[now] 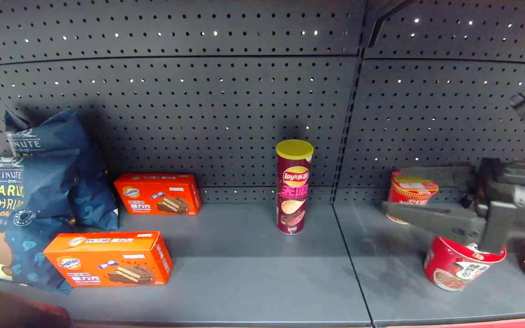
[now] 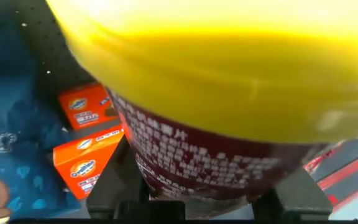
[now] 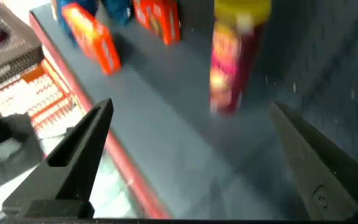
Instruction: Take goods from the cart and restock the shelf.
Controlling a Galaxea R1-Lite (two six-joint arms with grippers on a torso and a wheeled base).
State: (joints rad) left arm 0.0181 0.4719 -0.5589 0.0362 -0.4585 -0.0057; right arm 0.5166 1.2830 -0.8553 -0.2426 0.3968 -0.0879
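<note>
The left gripper [image 2: 201, 193] is clamped on a yellow-lidded chip can [image 2: 216, 93], its fingers [image 2: 107, 186] pressed to either side of the maroon body, with orange boxes [image 2: 86, 155] and blue bags [image 2: 11, 124] beyond it. The right gripper [image 1: 392, 189] hangs wide open and empty over the right end of the shelf [image 1: 253, 273], by two red cups [image 1: 460, 269]. A second can [image 1: 294, 187] stands upright mid-shelf, between the boxes and the cups.

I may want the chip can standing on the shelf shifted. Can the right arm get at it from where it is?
Probably yes. The right gripper is open, and only bare shelf lies between it and the chip can, with nothing standing in that stretch.
</note>
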